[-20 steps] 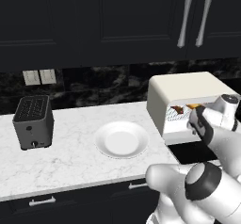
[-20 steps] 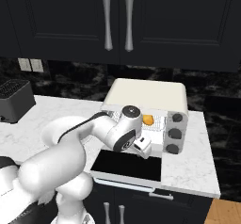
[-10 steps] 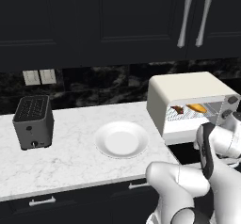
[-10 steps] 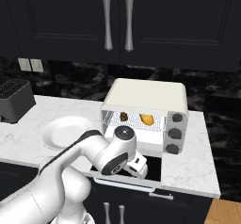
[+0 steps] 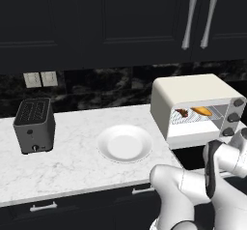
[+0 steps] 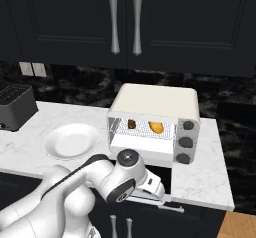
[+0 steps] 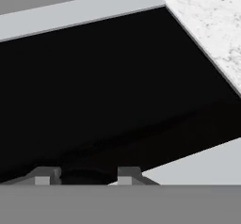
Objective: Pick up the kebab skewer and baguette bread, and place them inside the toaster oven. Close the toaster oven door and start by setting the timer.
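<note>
The cream toaster oven (image 5: 193,93) (image 6: 155,98) stands open on the counter. On its wire rack lie the dark kebab skewer (image 5: 182,112) (image 6: 132,124) and, to its right, the golden baguette bread (image 5: 202,111) (image 6: 156,127). The toaster oven door (image 5: 190,157) (image 6: 162,174) hangs folded down flat in front. My arm reaches low to the door's front edge. In the hand view my gripper (image 7: 87,177) looks across the door's dark glass (image 7: 108,91) toward its cream frame (image 7: 70,16). The fingertips (image 7: 44,176) stand apart, with a dim rounded shape low between them that I cannot name.
A white plate (image 5: 124,143) (image 6: 71,141) sits on the marble counter (image 5: 72,166) left of the oven. A dark grey slot toaster (image 5: 34,125) (image 6: 15,107) stands at the far left. Black cabinets with silver handles (image 6: 124,21) hang above the oven.
The hand has pulled back from the oven's mouth and dropped to the front edge of the lowered door. Skewer and baguette stay on the rack.
</note>
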Controlling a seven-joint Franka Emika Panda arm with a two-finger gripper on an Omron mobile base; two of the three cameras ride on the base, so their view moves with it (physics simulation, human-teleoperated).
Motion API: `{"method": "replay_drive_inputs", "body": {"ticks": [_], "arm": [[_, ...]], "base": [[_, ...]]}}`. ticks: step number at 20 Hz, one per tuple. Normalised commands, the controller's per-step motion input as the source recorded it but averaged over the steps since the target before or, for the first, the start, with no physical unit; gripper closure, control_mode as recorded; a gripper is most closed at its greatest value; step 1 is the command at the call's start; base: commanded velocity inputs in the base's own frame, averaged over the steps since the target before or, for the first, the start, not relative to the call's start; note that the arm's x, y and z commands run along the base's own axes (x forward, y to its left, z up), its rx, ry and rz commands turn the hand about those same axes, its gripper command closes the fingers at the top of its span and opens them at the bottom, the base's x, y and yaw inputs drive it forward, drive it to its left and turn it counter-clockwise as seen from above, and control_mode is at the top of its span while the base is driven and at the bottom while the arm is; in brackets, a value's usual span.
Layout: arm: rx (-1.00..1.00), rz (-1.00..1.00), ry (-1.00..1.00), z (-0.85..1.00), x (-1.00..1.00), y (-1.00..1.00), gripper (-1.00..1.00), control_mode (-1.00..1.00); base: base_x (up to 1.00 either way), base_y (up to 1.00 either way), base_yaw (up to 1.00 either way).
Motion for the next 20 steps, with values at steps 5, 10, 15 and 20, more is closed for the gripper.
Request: {"method": "replay_drive_inputs", "body": {"ticks": [5,10,15,20], "arm": [[0.00,0.06,0.00,-0.30,-0.37,-0.02,-1.00,-1.00],[0.00,0.10,0.02,0.00,-0.75,0.00,-1.00,-1.00],[0.00,0.10,0.09,-0.02,-0.62,0.01,-1.00,-1.00],[0.00,0.09,0.04,-0.44,0.19,0.05,-1.00,-1.00]], "base": [[0.00,0.00,0.00],[0.00,0.00,0.00],[0.00,0.00,0.00],[0.00,0.00,0.00]]}}
